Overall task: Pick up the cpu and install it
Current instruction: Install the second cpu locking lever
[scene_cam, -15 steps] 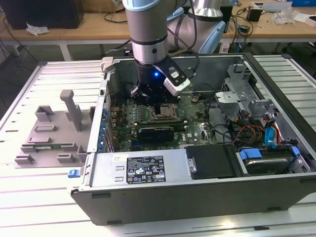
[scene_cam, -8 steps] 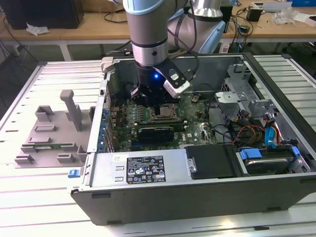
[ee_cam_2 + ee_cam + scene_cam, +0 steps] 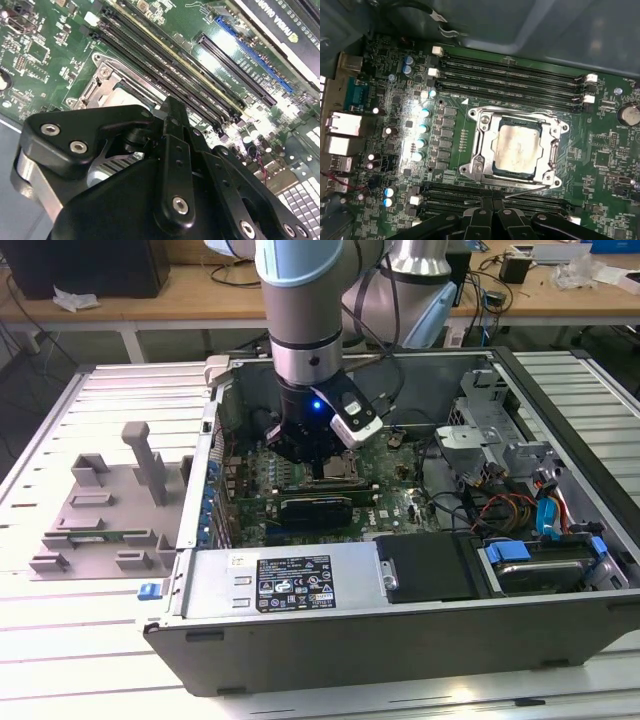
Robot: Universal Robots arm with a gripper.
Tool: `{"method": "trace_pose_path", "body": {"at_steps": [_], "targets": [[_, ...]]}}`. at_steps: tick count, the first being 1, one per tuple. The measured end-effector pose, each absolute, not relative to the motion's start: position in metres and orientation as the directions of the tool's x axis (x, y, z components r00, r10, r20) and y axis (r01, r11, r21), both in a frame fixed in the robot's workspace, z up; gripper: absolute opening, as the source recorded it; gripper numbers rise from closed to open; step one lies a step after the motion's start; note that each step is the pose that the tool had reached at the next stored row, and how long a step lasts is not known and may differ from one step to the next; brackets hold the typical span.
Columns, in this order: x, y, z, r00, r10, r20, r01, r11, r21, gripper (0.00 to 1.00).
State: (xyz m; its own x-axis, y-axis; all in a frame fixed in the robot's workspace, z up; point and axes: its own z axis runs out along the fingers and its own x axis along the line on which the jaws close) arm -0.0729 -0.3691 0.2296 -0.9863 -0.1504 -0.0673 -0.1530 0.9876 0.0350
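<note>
Item: computer case (image 3: 420,635), open-sided, laid flat on a slatted table (image 3: 60,680); motherboard (image 3: 395,100) exposed within.

Item: the cpu (image 3: 516,147), silver-grey top, seen in the first wrist view lying flat and square inside the socket frame (image 3: 481,145). It appears seated in the socket; whether it is fully home cannot be settled from this angle.

Item: gripper (image 3: 492,204), black, carried low over the board inside the case in the exterior view. In the first wrist view its fingers (image 3: 482,220) are pressed together with no gap and nothing between them. The closed tips stand just beside the socket's edge, apart from the chip.

Item: memory slots (image 3: 520,82), dark, in rows on both sides of the socket. Expansion card (image 3: 315,508), long and black, beside the socket. Grey fixture tray (image 3: 100,510) on the table at the exterior view's left.

Step judged: placement looks done; installation stage in hand. The finish calls for the chip left undisturbed and the frame secured over it.
</note>
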Motion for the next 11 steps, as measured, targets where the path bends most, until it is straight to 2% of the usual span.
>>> {"method": "trace_pose_path", "body": {"at_steps": [8, 9, 11], "targets": [[-0.076, -0.3692, 0.2228, -0.988, -0.14, -0.068, -0.143, 0.989, 0.038, 0.11], [-0.076, -0.3691, 0.2223, -0.988, -0.14, -0.061, -0.142, 0.989, 0.039, 0.11], [-0.0759, -0.3692, 0.2216, -0.99, -0.14, -0.015, -0.14, 0.989, 0.046, 0.11]]}}
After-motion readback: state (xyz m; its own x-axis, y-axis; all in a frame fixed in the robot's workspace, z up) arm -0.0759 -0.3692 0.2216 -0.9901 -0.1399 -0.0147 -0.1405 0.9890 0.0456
